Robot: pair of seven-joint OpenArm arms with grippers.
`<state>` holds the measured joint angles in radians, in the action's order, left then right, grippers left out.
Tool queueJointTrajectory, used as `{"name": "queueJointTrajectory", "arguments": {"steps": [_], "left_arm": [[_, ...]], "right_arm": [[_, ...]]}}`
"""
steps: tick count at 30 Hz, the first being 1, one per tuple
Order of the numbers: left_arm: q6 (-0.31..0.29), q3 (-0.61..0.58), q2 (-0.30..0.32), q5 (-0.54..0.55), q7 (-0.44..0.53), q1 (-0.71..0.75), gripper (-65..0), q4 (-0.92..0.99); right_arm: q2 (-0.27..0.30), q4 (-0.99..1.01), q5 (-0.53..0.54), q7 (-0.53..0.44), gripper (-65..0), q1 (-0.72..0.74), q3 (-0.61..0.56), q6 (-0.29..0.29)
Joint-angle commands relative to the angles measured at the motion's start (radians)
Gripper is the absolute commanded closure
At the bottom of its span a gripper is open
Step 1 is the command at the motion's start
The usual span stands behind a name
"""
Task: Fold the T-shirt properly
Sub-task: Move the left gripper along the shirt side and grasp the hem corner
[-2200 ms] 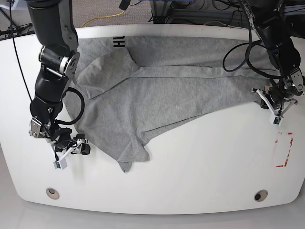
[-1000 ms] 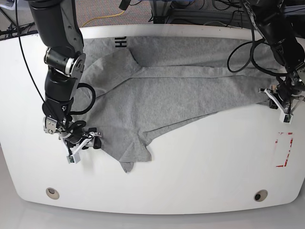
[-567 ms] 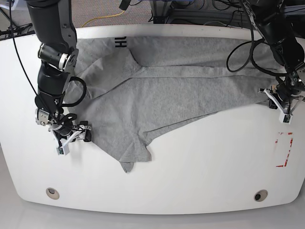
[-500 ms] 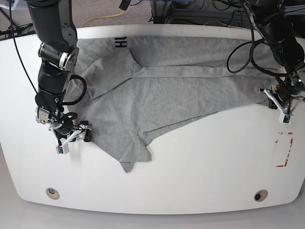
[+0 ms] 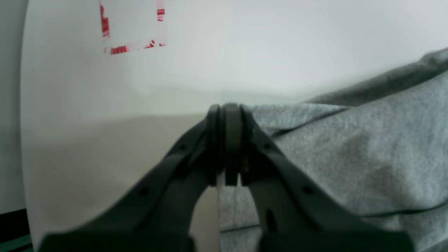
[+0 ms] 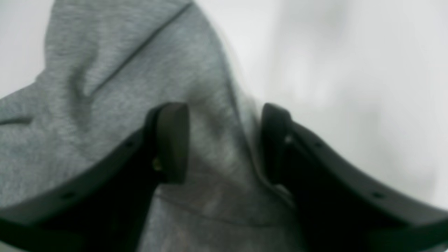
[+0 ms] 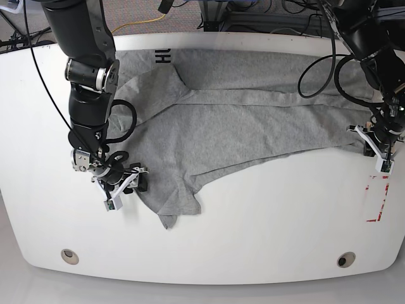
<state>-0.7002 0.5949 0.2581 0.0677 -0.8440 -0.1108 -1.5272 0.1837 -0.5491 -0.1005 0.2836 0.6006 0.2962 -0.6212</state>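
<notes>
- The T-shirt is spread crumpled across the far half of the white table.
- The left gripper is pinched tight on the shirt's right edge. If it is pulled hard, the cloth could slip out.
- The right gripper is held apart over the near-left edge. Only one layer might be caught.
- The pinch is seen only in the left wrist view. The black letters are seen only from the base view.
- The red mark looks like tape, perhaps.

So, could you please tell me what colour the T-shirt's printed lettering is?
Black lettering on the light grey T-shirt, clearest in the base view.
</notes>
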Motion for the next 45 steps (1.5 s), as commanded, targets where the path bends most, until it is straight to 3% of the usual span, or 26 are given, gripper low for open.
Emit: {"name": "queueJointTrajectory", "arguments": {"steps": [1, 4, 8, 24, 27, 33, 37, 45], "left_arm": [[0.002, 0.003, 0.019, 0.011, 0.021, -0.017, 0.0, -0.036], [0.002, 0.004, 0.019, 0.011, 0.021, -0.017, 0.0, -0.054], [0.002, 0.004, 0.019, 0.011, 0.021, -0.011, 0.0, -0.098], [0.002, 0.004, 0.025, 0.004, -0.037, 0.116, -1.0, -0.126], [0.002, 0.001, 0.020, 0.004, -0.037, 0.127, -10.6, -0.126], [0.002, 0.001, 0.019, 0.011, -0.039, 0.092, -40.3, -0.128], [0.002, 0.004, 0.019, 0.011, -0.039, 0.035, -45.3, -0.092], [0.018, 0.006, 0.028, 0.007, -0.033, -0.125, -45.3, 0.198]], "right_arm": [[0.007, -0.007, -0.009, 0.026, -18.1, 0.040, -0.001, -0.004], [0.006, -0.007, -0.012, 0.026, -8.1, 0.045, -0.002, -0.004], [0.006, -0.007, -0.015, 0.026, 0.0, 0.055, -0.002, -0.004], [0.015, -0.007, -0.015, 0.030, 0.0, 0.051, -0.004, -0.009], [0.010, -0.007, -0.015, 0.030, 0.0, 0.051, -0.004, -0.009], [0.007, -0.007, -0.015, 0.030, 0.0, 0.051, -0.004, -0.009], [0.006, -0.007, -0.015, 0.030, 0.0, 0.051, -0.004, -0.009], [0.006, -0.007, -0.015, 0.030, 0.0, 0.051, -0.002, -0.009]]}}
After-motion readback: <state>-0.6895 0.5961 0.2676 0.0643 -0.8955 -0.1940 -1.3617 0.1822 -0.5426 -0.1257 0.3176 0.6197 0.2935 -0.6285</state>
